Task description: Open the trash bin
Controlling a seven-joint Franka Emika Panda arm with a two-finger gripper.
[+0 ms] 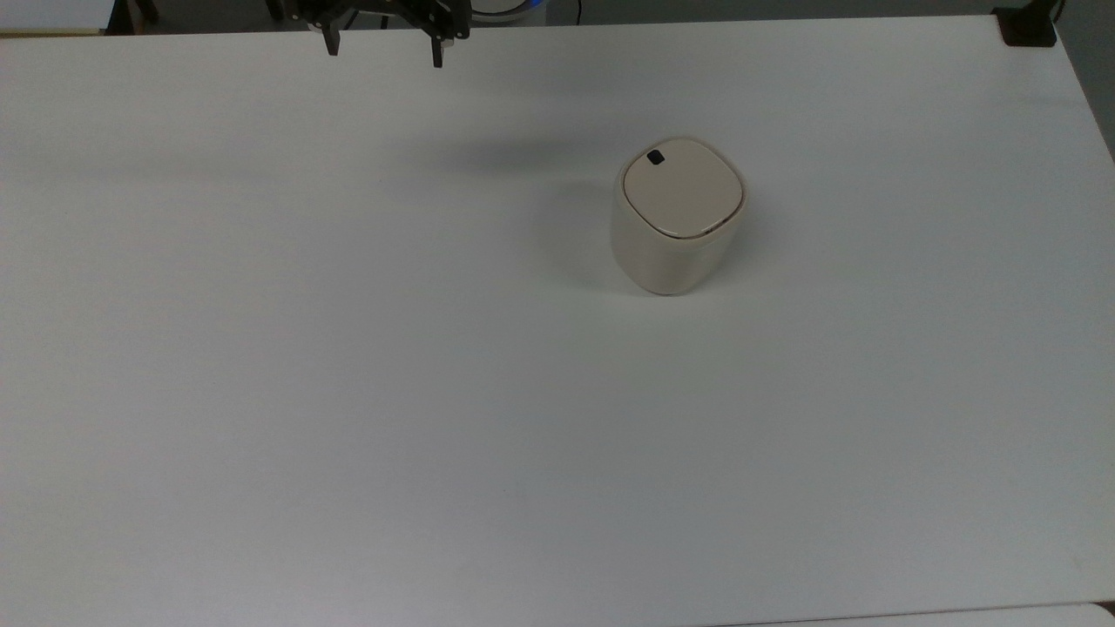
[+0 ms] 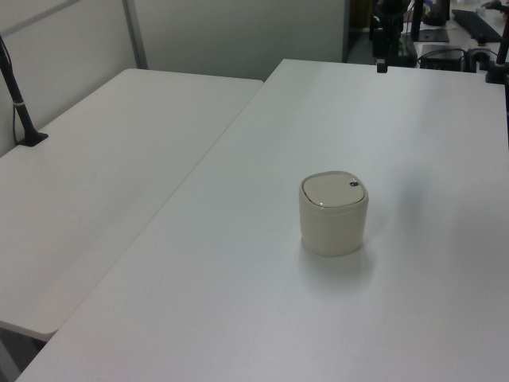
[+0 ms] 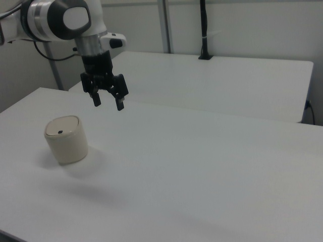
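Bin: lid shut, button unpressed, on worktop. Gripper: jaws wide, empty, well apart; opening not begun.

White tables, black pole

The worktop is big, flat and white. One small cream trash bin stands upright on it, with its lid shut flat and a little black button near the lid's edge. In the left view, a second white table sits just beside the worktop on the left view's left, and a black pole stands on its far edge.
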